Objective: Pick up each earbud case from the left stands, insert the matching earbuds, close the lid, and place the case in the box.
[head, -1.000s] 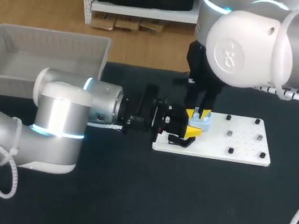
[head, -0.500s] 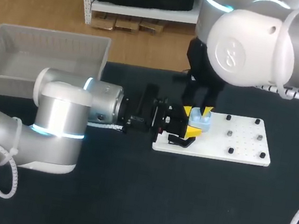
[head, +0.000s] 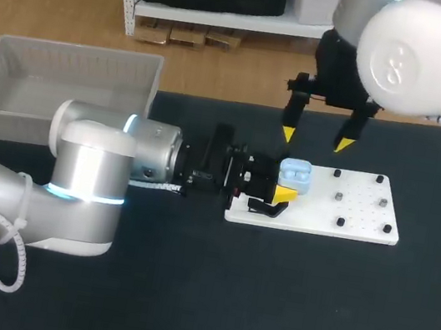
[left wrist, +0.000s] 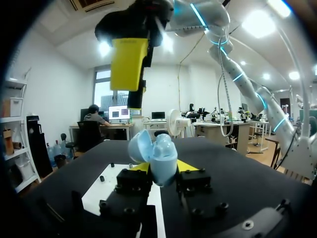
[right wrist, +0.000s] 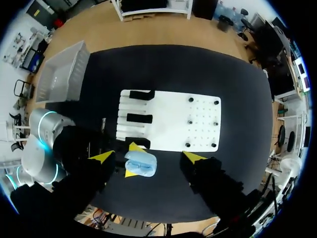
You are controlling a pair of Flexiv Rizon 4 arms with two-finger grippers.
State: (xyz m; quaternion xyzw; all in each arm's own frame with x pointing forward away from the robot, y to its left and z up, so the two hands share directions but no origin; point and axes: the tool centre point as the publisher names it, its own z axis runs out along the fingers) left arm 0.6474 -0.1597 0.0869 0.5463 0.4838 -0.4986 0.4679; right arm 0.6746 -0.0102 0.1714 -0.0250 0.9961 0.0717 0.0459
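Up from the light blue plastic earbud case (head: 295, 175) has gone my right gripper (head: 315, 139), fingers spread wide, in the head view. From the left wrist, my left gripper (left wrist: 165, 167) pinches the open case above the flat white board (left wrist: 94, 193). From the right wrist, the earbuds look tucked in, so shutting the lid and reaching the grey plastic box (right wrist: 63, 75) seem left.

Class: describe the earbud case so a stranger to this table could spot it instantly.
Find the white board on the black table. At its end nearest the left arm, the left claw grips the earbud case. It is the only pale blue thing there, lid open, among small black pegs.
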